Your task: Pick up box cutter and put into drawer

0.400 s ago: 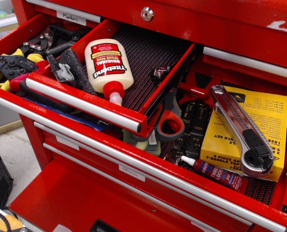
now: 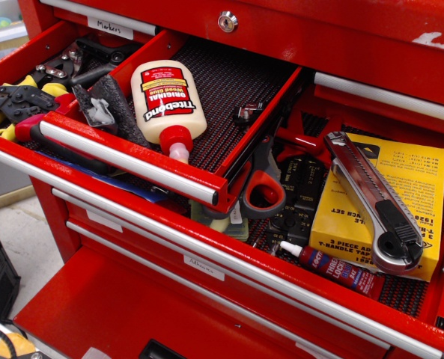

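A glue bottle (image 2: 164, 105) in the narrow open drawer (image 2: 229, 86), upper centre of the frame, carries a red-and-yellow label reading "Titebond Original Wood Glue". At right, a yellow box (image 2: 424, 183) shows "T-HANDLE TAP" in part. A handwritten label (image 2: 110, 28) at upper left appears to read "Markers". Some other lettering is too small to read.

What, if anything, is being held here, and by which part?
Nothing is held: no gripper is in view, and the box cutter lies free on the yellow box.
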`<control>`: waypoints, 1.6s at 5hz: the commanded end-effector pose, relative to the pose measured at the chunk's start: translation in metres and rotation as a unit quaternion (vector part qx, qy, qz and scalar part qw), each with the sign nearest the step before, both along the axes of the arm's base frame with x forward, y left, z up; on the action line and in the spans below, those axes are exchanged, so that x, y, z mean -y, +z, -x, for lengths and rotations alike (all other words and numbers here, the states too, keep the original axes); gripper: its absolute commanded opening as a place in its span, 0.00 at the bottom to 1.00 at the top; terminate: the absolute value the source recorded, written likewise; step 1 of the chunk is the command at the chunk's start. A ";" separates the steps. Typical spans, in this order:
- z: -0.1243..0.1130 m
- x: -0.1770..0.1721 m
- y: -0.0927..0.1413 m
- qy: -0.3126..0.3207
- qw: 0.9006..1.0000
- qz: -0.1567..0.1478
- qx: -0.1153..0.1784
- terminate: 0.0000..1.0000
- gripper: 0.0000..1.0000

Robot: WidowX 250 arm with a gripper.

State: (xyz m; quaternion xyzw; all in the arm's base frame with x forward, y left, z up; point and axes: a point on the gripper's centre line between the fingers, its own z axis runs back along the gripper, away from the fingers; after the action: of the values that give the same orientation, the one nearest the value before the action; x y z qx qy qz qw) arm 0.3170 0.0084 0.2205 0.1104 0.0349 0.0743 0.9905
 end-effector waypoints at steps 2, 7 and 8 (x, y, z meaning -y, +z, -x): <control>0.026 0.142 -0.017 0.233 0.971 -0.003 0.045 0.00 1.00; -0.011 0.154 -0.118 0.244 0.965 0.027 0.092 0.00 1.00; -0.004 0.150 -0.116 0.251 0.964 0.020 0.090 0.00 1.00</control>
State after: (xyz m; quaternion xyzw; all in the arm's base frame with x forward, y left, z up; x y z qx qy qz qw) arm 0.3092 -0.1389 0.0770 0.0967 0.0020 0.3163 0.9437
